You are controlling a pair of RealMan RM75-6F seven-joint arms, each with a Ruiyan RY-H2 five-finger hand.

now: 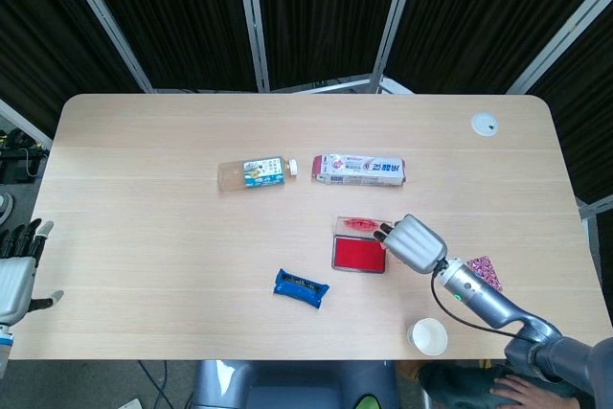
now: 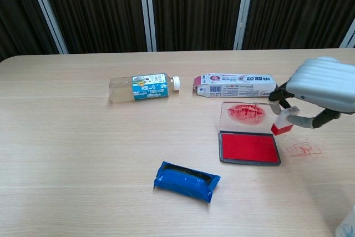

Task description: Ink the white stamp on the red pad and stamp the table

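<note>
The wooden surface point(image 2: 83, 137) is smooth and pale. Left of the fingers lies the flat rectangular red pad point(image 2: 249, 147). The right hand point(image 2: 320, 88) pinches the small white stamp point(image 2: 283, 120), its face apparently inked; lower it flat and press evenly. The left hand point(image 1: 13, 275) hangs open.

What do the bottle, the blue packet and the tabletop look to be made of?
Bottle: clear plastic, see-through body, white cap, printed label.
Blue packet: probably plastic film, glossy and crinkled.
Tabletop: light wood or wood-look laminate, matte with straight grain lines; which one is unclear.
</note>
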